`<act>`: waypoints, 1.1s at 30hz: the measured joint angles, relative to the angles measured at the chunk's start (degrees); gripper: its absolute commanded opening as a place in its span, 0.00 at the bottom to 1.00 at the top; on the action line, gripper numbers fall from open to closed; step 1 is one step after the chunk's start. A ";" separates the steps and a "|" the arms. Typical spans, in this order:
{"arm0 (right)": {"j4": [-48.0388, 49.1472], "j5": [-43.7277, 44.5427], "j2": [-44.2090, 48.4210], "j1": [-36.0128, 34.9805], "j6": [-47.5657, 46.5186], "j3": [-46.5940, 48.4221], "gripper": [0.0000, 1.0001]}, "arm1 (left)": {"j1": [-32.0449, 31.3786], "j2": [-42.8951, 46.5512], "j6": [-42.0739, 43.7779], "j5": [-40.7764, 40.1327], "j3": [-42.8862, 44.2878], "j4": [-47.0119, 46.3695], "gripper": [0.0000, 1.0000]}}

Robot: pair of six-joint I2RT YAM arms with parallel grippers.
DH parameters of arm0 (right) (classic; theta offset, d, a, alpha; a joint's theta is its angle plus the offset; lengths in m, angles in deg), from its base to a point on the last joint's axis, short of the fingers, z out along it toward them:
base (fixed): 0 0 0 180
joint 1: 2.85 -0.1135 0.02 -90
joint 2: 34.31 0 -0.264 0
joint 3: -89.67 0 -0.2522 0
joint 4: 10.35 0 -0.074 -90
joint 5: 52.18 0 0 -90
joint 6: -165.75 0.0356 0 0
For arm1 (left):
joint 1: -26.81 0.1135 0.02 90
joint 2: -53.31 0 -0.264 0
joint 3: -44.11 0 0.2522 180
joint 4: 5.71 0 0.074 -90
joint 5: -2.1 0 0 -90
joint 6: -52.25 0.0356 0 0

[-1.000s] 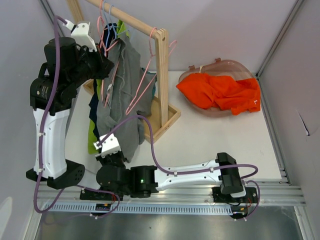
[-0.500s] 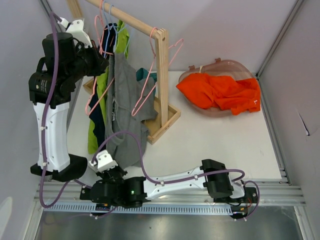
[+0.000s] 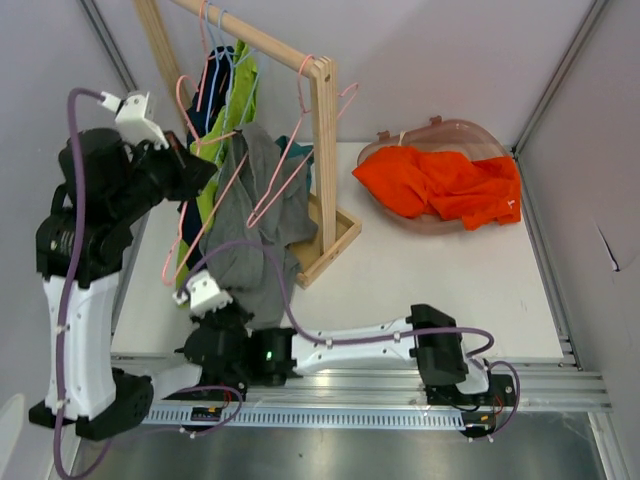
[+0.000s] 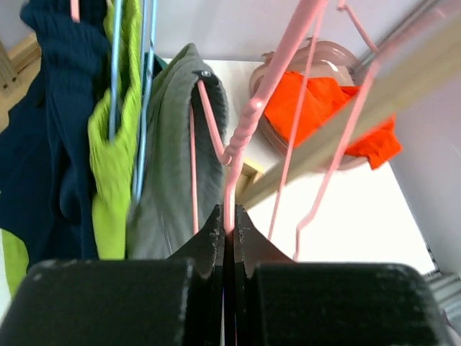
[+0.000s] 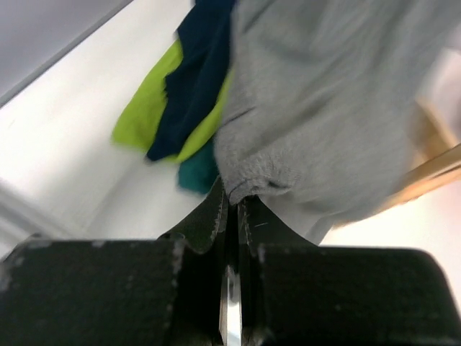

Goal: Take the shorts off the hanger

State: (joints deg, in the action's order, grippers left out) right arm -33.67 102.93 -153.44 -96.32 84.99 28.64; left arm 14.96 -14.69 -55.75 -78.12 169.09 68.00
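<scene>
The grey shorts [image 3: 252, 215] hang on a pink hanger [image 4: 245, 131] by the wooden rack [image 3: 325, 150]. My left gripper [image 3: 203, 166] is shut on the hanger's wire, and in the left wrist view [image 4: 229, 218] the wire runs between its closed fingers. My right gripper [image 3: 233, 305] is shut on the lower hem of the grey shorts [image 5: 324, 101], below and in front of the rack. The lime green shorts [image 3: 238, 95] hang on blue hangers, and the navy shorts on a pink one. Teal cloth [image 5: 198, 173] shows behind the grey. The orange shorts [image 3: 440, 185] lie in a basket.
A clear pink basket [image 3: 470, 130] stands at the back right. The rack's wooden base [image 3: 335, 240] sits on the white table. Another pink hanger [image 3: 300, 130] hangs at the rack's end. Grey walls close both sides.
My left arm has swung down and left, drawing the pink hanger away from the rail. My right gripper, still on the grey hem, moved toward me and then back a little.
</scene>
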 measured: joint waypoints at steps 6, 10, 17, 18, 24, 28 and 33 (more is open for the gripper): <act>3.37 -1.81 2.82 8.98 -7.74 0.48 0.00 | -1.53 13.60 -0.61 2.62 -11.85 -3.15 0.00; 1.20 -2.03 4.48 12.83 -8.55 1.05 0.00 | -7.15 19.50 -1.11 2.45 -17.66 -4.70 0.01; -5.64 -2.08 8.68 10.64 -1.97 -4.20 0.00 | -13.84 20.98 -0.50 -3.23 -21.40 -5.16 0.00; -6.51 -1.90 9.33 9.68 -0.57 -5.25 0.00 | -14.05 20.48 -0.28 -3.98 -20.94 -3.82 0.00; -12.50 2.69 10.08 -2.21 7.85 -6.12 0.00 | -14.43 13.88 1.42 -10.45 -10.62 0.72 0.00; -22.82 6.62 10.19 -12.09 16.24 -5.07 0.00 | -14.49 9.01 2.08 -14.67 -3.98 0.20 0.00; -38.82 11.37 14.12 -14.82 25.18 -1.57 0.00 | -14.49 3.45 2.16 -16.65 -0.66 -2.29 0.00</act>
State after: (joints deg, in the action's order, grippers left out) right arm -72.49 114.29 -139.32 -111.14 110.17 27.07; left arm 0.47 -11.24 -53.59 -94.77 168.44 65.70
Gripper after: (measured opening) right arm 0.043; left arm 0.039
